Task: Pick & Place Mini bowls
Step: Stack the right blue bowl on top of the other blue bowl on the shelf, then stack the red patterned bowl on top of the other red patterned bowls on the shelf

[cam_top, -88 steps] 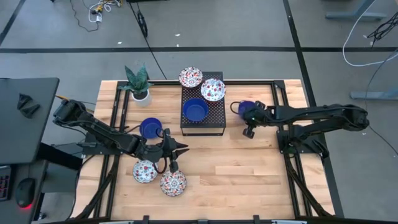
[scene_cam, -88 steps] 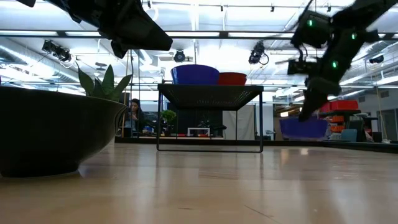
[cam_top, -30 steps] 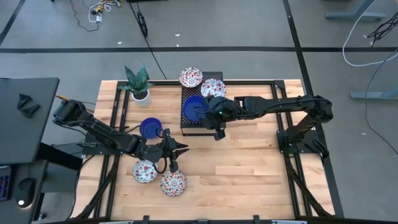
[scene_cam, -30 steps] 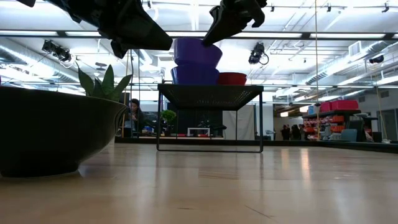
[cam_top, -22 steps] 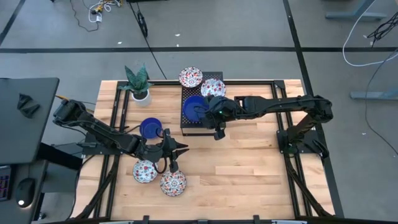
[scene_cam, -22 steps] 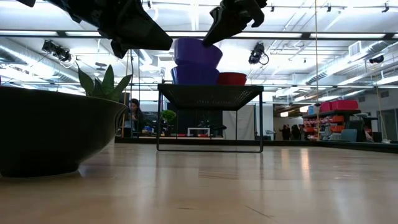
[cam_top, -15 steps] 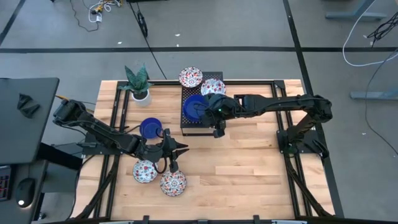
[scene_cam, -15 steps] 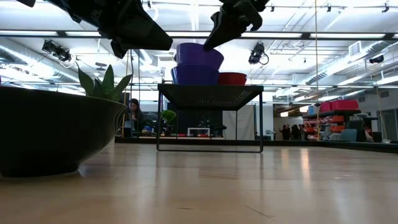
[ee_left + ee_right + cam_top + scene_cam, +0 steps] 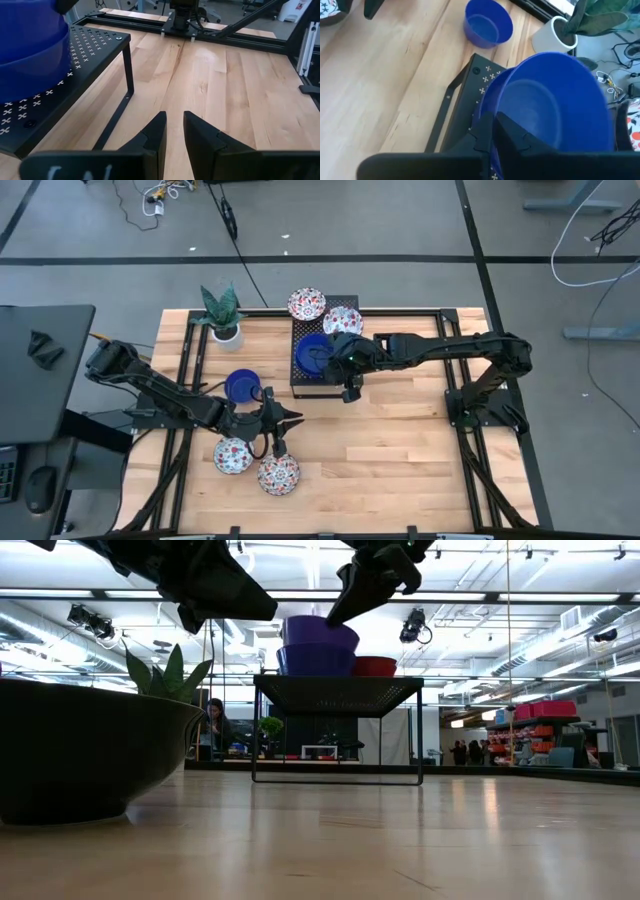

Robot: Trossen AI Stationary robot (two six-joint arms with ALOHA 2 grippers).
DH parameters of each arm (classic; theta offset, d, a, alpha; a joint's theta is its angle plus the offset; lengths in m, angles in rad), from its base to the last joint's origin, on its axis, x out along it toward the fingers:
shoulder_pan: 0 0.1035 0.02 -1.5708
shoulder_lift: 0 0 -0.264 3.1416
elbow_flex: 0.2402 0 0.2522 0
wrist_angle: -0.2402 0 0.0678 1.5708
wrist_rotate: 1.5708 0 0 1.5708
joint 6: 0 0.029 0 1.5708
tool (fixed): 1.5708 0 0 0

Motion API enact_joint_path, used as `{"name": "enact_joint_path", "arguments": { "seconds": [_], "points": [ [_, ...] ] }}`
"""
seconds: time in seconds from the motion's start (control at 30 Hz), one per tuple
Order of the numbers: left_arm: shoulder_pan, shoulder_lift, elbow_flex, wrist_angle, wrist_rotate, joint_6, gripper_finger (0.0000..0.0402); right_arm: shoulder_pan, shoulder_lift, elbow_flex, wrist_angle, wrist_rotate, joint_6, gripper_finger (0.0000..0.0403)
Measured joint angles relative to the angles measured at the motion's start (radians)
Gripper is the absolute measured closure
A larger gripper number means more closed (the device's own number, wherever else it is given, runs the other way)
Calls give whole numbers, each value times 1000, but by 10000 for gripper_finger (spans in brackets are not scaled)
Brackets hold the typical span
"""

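A cobalt blue mini bowl [image 9: 555,100] sits nested in a second blue bowl [image 9: 315,661] on the black perforated stand [image 9: 330,375], with my right gripper [image 9: 495,132] shut on it. Two floral bowls [image 9: 307,304] [image 9: 342,323] stand at the stand's far end. A third blue bowl [image 9: 241,386] rests on the table left of the stand. Two more floral bowls [image 9: 232,456] [image 9: 278,474] lie near the front. My left gripper [image 9: 174,131] hovers above them, narrowly open with nothing in it. My right gripper pinches the upper blue bowl's rim [image 9: 501,107] on the side toward the table's right, one finger [image 9: 516,134] inside the bowl and one outside. The fingers slant down from the right. The bowl stands upright with its bottom inside the lower blue bowl.
A white plant pot [image 9: 226,332] stands at the far left of the table. Black frame rails [image 9: 455,350] run along both sides. The open wood [image 9: 390,450] right of the front bowls is free room.
The held blue bowl has been carried left from the table's right and set into the blue bowl on the stand; my right gripper stays shut on its rim.
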State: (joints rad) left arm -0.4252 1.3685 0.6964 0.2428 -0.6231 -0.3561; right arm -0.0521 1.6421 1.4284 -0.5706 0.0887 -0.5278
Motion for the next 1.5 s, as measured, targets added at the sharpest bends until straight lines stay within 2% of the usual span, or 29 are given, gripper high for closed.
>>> {"name": "enact_joint_path", "arguments": {
  "seconds": [0.2, 0.5, 0.63, 0.8, 0.97, 1.07, 1.3, 1.5],
  "points": [
    [0, 0, 0, 0, 0, 0, 330, -2, 0, 0, 1, 3, 21, 361],
    [0, 0, 0, 0, 0, 0, 330, -12, -9, 0, 7, 2, 36, 299],
    [0, 0, 0, 0, 0, 0, 330, 9, -31, 0, 11, -4, 91, 289],
    [0, 0, 0, 0, 0, 0, 330, 10, -33, 0, -2, -1, 159, 309],
    [0, 0, 0, 0, 30, 0, 330, 9, -40, -57, 32, 3, 201, 363],
    [0, 0, 0, 0, 45, 0, 330, 37, -49, -125, 120, 4, 241, 395],
    [-8, 0, 0, 0, 45, 1, 330, 217, -74, -309, 410, 13, 304, 390],
    [-45, 0, -1, 58, 41, 80, 330, 425, -84, -362, 463, 170, 311, 397]
  ]
}}
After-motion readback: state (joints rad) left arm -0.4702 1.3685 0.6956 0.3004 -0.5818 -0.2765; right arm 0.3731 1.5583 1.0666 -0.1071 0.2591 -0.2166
